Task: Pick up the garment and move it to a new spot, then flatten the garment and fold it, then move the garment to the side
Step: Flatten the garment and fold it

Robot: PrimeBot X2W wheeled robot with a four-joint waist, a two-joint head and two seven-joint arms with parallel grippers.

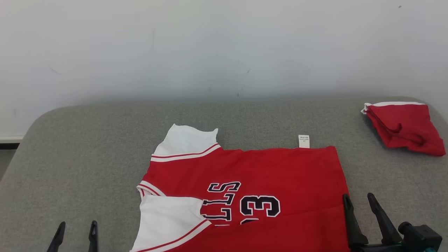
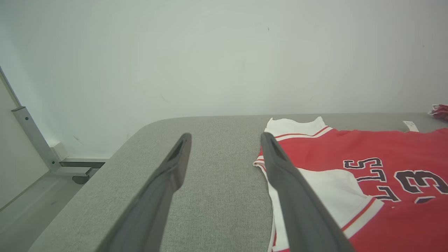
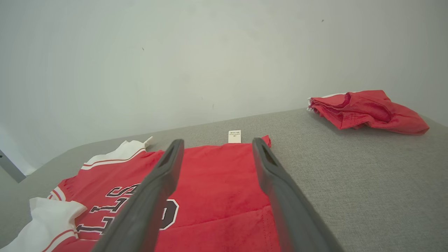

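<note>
Between our two grippers, on the grey fabric-covered table (image 1: 87, 140), lies the red cloth jersey (image 1: 280, 171) with white sleeves and black lettering. Our left gripper (image 1: 78, 224) stands just off its sleeve end, fingers spread wide and holding nothing. Our right gripper (image 1: 358, 197) stands at the hem edge, equally wide apart and empty.

We judge the relocating done and the flattening nearly so. The body lies smooth, though a crease runs across the cloth close to the right gripper, and we cannot tell whether it is a first fold. Folding and the move aside are left to do.

The jersey's long axis runs from one gripper to the other, neck and sleeves toward the left, hem toward the right. Its small white care label (image 1: 303, 141) sticks out of the edge farthest from us. A crumpled red cloth bundle (image 1: 402, 126) sits well beyond the right gripper, to its outer side.
</note>
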